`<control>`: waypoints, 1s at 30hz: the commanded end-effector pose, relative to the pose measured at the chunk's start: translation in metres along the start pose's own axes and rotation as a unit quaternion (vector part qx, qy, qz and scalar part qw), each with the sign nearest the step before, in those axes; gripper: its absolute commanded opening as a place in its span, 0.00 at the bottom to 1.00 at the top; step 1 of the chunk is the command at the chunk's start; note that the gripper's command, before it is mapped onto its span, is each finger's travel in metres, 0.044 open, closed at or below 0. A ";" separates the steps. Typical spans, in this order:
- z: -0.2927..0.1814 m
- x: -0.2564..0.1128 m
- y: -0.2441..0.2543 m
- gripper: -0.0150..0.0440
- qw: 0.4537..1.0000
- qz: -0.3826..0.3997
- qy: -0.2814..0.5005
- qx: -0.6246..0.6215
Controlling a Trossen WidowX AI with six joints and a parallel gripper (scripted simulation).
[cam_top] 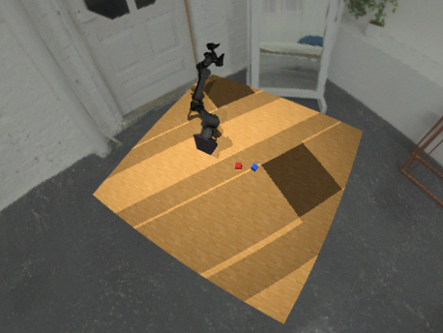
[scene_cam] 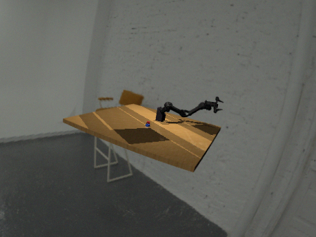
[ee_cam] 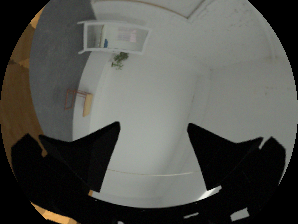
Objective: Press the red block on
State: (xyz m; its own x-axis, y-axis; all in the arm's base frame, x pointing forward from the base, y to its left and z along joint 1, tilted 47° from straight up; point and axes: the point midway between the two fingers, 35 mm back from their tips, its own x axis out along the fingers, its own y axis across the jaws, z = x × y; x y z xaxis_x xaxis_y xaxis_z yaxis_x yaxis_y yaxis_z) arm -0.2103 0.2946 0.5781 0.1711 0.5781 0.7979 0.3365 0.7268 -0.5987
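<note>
The gripper [cam_top: 218,52] [scene_cam: 219,105] [ee_cam: 154,125], upper center-left in the top view, is spread wide, pinching nothing and well apart from both blocks. Near the top view's center, the red block [cam_top: 238,166] [scene_cam: 148,122] lies just left of the blue block [cam_top: 254,166] [scene_cam: 147,125] on the wooden table [cam_top: 218,232] [scene_cam: 103,132].
</note>
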 end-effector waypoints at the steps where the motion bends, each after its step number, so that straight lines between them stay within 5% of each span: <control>1: 0.000 0.000 0.000 0.98 1.000 0.000 0.000 0.000; 15: -0.175 0.006 -0.081 1.00 0.981 -0.057 0.180 0.045; 30: -0.398 -0.065 -0.121 1.00 0.904 -0.079 0.404 0.119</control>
State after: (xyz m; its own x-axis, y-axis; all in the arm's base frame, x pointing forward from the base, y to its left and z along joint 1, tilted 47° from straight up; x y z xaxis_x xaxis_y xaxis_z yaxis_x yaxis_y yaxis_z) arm 0.0615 0.0568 0.6429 0.7130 0.1251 0.6899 0.2474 0.8758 -0.4145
